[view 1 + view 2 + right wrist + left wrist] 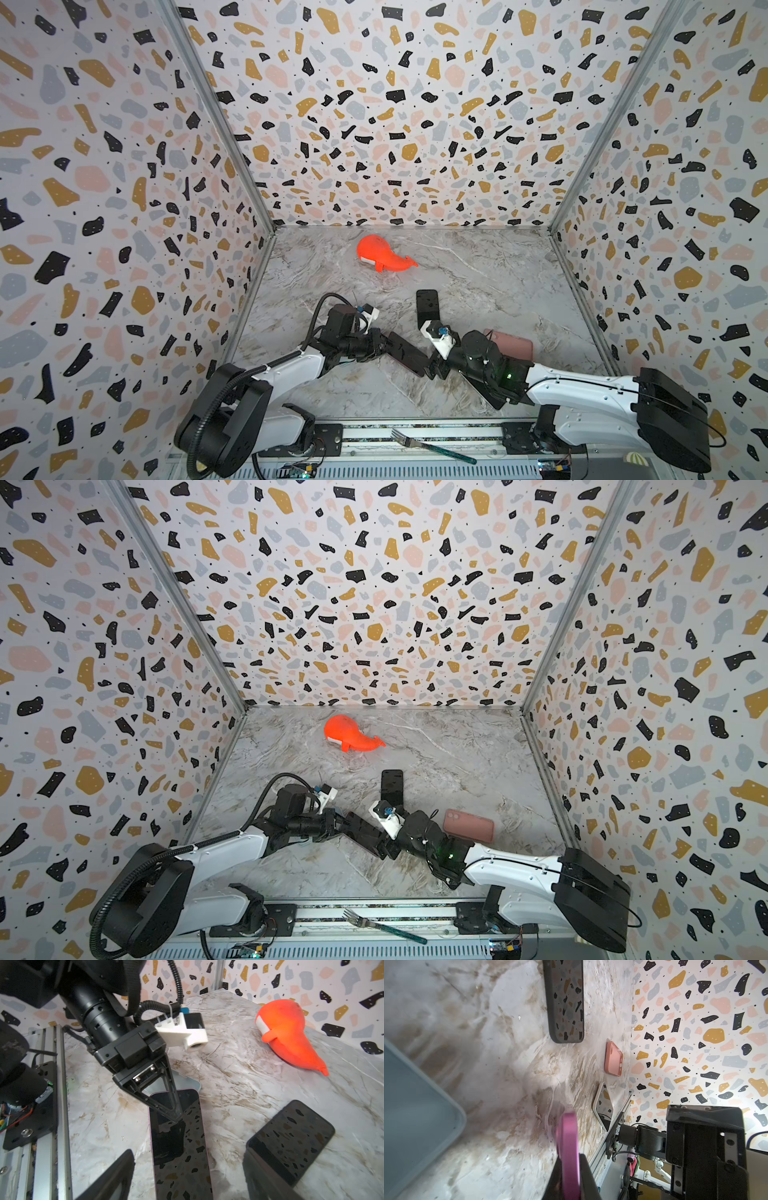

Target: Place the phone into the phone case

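Observation:
The phone (178,1147), with a dark screen and pink edges, is held off the marble table in my left gripper (176,1115), which is shut on one end of it. Its pink edge (569,1142) shows between the jaws in the left wrist view. My right gripper (187,1167) is open, with a finger on either side of the phone's other end and not touching it. In both top views the phone (405,353) spans between the left gripper (386,343) and the right gripper (432,368). A light blue-grey phone case (187,1082) lies open side up under the left gripper.
A pink case (511,345) lies to the right by the right arm. A dark glossy phone (428,307) lies behind the grippers. A white-edged phone (603,1105) sits near the front rail. An orange whale toy (382,259) is at the back, and a fork (432,446) lies on the rail.

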`<state>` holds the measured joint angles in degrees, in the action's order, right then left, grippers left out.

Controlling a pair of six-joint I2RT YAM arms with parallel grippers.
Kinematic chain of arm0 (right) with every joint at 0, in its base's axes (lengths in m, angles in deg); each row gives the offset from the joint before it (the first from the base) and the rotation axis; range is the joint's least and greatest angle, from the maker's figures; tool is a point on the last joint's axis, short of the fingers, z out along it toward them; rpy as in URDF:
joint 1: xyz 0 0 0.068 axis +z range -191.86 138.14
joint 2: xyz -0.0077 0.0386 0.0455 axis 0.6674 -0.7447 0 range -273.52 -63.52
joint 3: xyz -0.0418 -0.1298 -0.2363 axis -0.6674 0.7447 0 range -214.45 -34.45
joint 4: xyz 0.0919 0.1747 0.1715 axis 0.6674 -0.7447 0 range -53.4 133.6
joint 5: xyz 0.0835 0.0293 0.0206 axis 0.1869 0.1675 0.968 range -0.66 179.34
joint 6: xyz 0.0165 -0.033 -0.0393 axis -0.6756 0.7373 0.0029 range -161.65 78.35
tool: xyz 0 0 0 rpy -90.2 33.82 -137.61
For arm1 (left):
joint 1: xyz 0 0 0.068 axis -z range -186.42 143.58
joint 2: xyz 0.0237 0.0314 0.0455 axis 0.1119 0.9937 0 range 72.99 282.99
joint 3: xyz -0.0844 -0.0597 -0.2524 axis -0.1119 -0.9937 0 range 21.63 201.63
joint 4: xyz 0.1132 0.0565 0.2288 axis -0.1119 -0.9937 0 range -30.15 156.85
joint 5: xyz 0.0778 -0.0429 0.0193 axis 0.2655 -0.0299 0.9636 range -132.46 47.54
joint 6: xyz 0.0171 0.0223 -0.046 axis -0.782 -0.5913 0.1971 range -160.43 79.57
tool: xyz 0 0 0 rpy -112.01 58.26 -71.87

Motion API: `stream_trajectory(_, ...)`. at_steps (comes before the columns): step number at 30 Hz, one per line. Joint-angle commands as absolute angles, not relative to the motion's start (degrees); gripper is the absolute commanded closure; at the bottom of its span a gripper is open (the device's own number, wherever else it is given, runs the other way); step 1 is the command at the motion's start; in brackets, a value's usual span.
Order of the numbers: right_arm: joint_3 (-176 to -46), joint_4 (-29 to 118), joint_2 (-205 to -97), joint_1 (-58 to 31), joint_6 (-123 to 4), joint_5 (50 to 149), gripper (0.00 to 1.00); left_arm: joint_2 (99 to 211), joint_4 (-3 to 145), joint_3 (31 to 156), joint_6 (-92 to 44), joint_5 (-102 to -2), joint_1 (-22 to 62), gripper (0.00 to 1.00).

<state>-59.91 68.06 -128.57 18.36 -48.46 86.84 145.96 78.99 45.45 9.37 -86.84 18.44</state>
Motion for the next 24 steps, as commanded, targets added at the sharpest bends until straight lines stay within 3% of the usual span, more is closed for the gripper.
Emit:
stream_trajectory(1,-62.8,61.9,-125.9,16.9,-54.5,84.9,0.18,145.5,85.2,49.3,12.9,-87.5,18.6,0.94)
stream_trajectory(8,-67.7,50.6,-122.1,9.8,-69.6,87.1,0.21,144.5,92.9,50.3,20.0,-86.1,18.5,0.98)
stream_trajectory(17,-65.8,52.6,-120.5,-12.0,-91.3,118.8,0.30,146.8,111.4,47.8,33.0,-83.3,18.1,1.00)
stream_trajectory(24,-59.0,71.4,-124.1,-19.4,-110.0,134.5,0.30,151.0,126.6,46.5,45.0,-80.9,18.2,1.00)
